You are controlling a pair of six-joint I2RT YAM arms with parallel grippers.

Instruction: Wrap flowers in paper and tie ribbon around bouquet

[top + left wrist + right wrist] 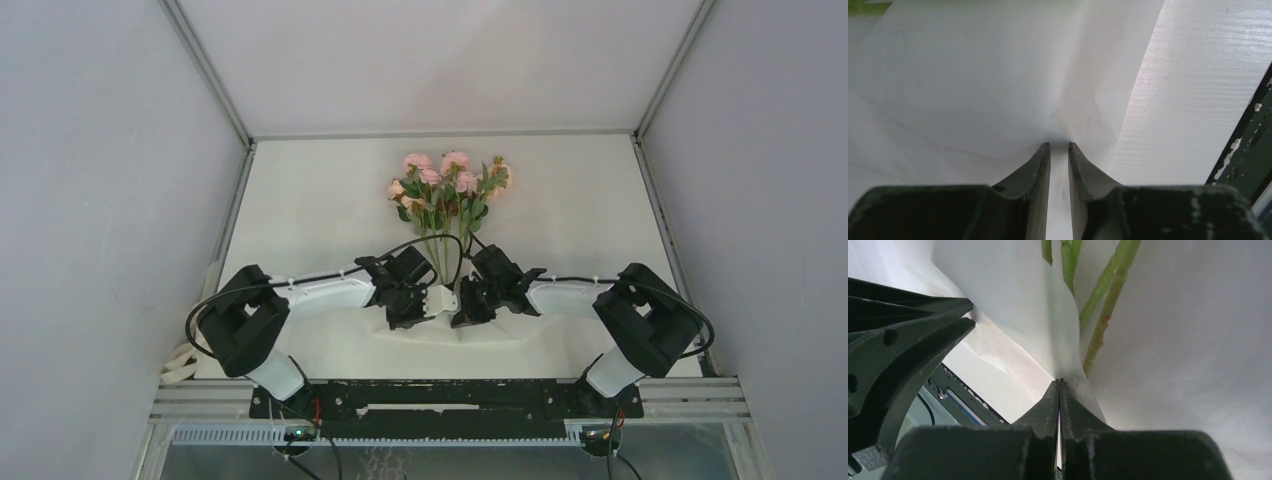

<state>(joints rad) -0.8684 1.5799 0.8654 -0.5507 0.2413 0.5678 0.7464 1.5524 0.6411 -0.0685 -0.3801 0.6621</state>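
Wrapping step: we see left pincer (1059, 146) and right pincer (1059, 382) both clamped on paper (973, 75) by flowers (448, 180); next, we'd overlap the edges.

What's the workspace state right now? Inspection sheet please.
Surface: white table, mostly bare.
Job's things: flowers lie mid-table, stems toward the arms and partly wrapped in the paper; ribbon, in loops at the table's front left edge.
Clutter: nothing seen.
Grippers: left tool pinches the paper, jaws slightly apart; right tool shut on a paper fold beside the stems.
Cables: black cables run along both arms, one arcing over the stems.
Surroundings: grey walls, metal frame.
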